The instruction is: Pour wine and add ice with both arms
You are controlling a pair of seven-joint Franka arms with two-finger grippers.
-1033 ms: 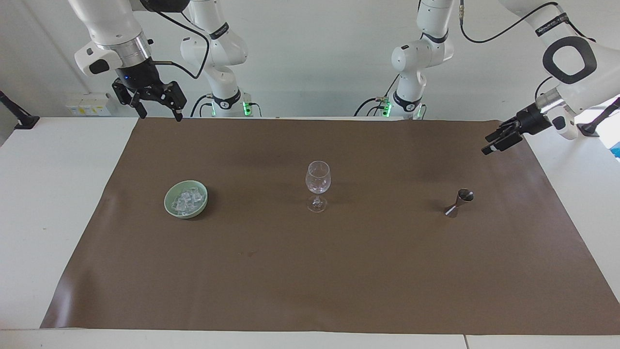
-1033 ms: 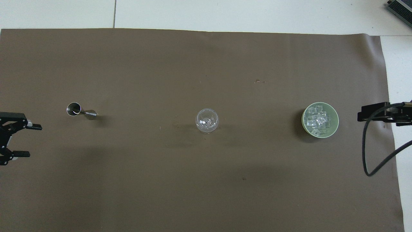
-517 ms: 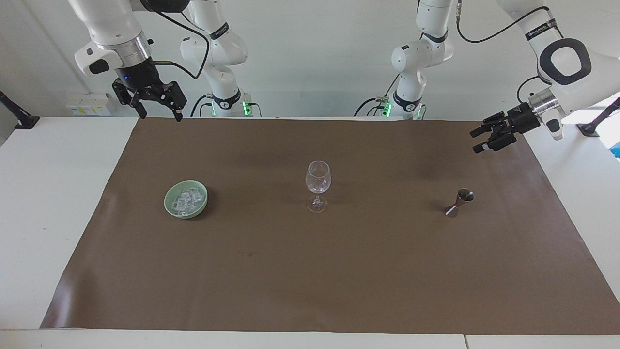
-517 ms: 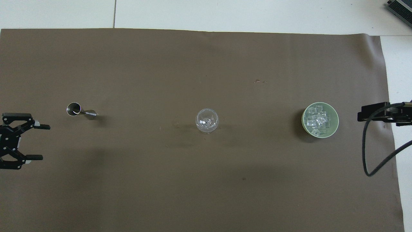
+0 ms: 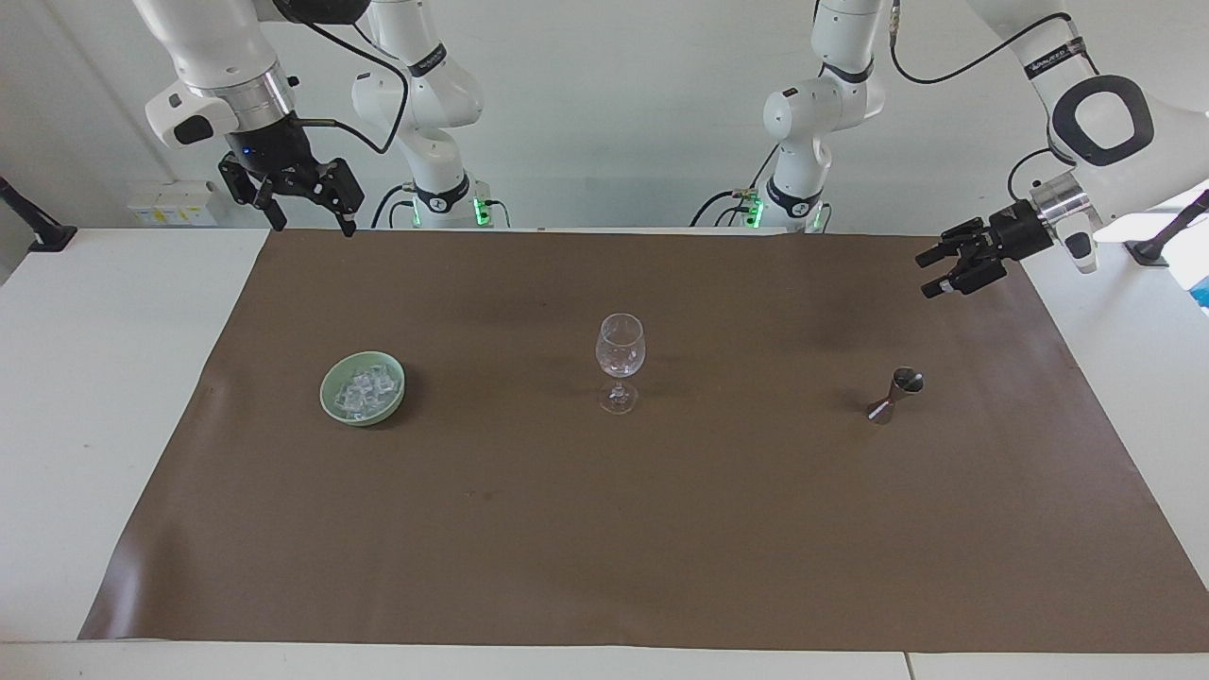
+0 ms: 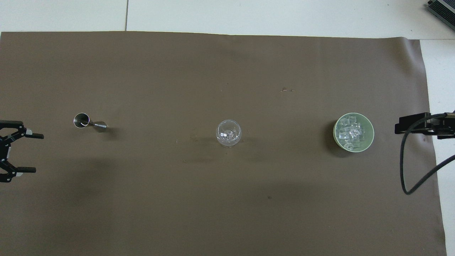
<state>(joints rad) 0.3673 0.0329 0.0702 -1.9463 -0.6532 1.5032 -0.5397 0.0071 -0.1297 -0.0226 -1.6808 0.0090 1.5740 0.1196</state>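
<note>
Where the brown mat (image 5: 661,529) covers the white bench (image 5: 104,378), three vessels stand in one row across it, well apart from one another: one pale green bowl (image 5: 332,401) toward the right arm's end, one clear stemmed glass (image 5: 620,354) at the middle, and one small metal measuring cup (image 5: 894,395) toward the left arm's end. All three stand upright. One heap of ice (image 5: 365,391) lies inside the bowl; the cubes overlap, so their number cannot be told, though more than six show in the overhead view. No cube shows in the glass.

Two white arms enter the scene. One right hand (image 5: 312,225) hangs raised over the mat's short edge at the bowl's end, fingers spread and holding nothing. One left hand (image 5: 930,274) is held in the air over the mat's short edge at the measuring cup's end, pointing sideways toward the middle, its two fingers likewise spread and holding nothing. Neither hand touches any vessel.
</note>
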